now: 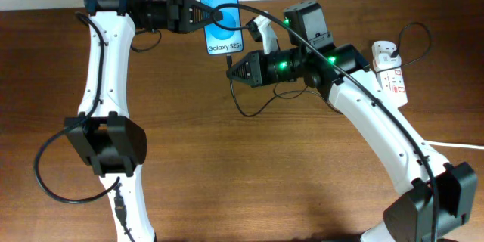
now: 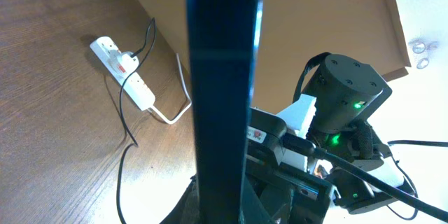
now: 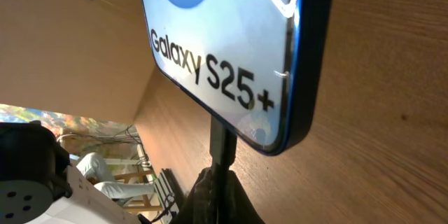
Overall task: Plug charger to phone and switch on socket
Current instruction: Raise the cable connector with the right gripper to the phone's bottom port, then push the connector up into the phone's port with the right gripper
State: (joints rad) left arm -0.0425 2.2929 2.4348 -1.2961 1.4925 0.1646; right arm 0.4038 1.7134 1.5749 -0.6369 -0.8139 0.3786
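The phone with its bright blue screen is held up well above the table, and my left gripper is shut on its left side. In the left wrist view the phone shows edge-on as a dark blue band rising out of the left gripper. My right gripper is shut on the charger, a small black plug. The plug meets the bottom edge of the phone above the right gripper. How deep it sits I cannot tell. The white socket lies at the far right.
The charger's thin black cable loops on the wood under my right arm. A thick white cord runs off the right edge. The socket and its black lead show in the left wrist view. Robot cabling curls at the left.
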